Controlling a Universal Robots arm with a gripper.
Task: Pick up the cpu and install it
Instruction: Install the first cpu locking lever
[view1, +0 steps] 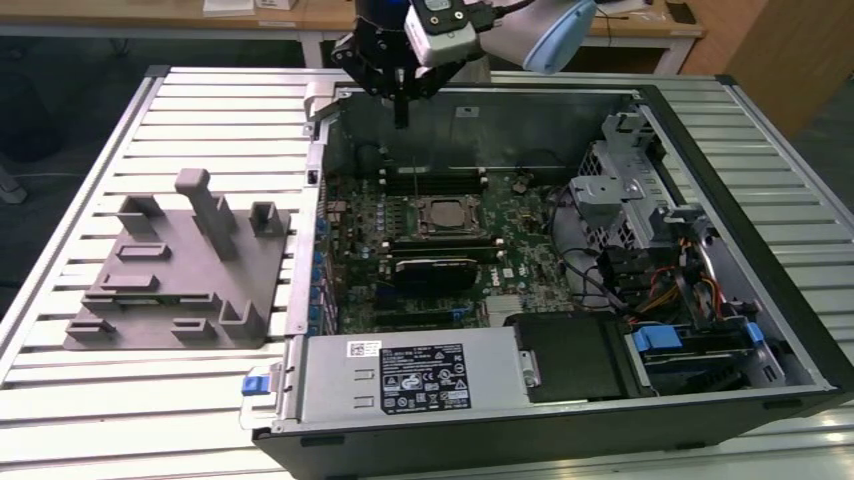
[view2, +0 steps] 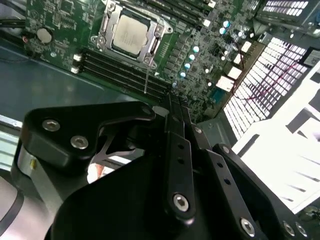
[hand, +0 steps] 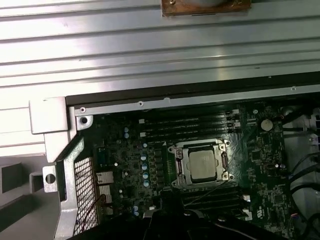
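The cpu (view1: 441, 213), a small square chip with a pale silver top, lies flat inside its metal socket frame on the green motherboard (view1: 527, 250) of the open computer case. Both wrist views show it seated there, cpu (view2: 131, 34) and cpu (hand: 205, 164). My gripper (view1: 400, 115) hangs above the case's far wall, well above and behind the socket. Its black fingers (view2: 176, 125) lie close together with nothing between them, so it is shut and holds nothing.
The grey plastic fixture (view1: 174, 270) stands on the slatted metal table (view1: 134, 400) at the exterior view's left of the case. A silver box with a black label (view1: 414, 375) fills the case's near side. Drive cages and cables (view1: 654, 250) crowd the exterior view's right.
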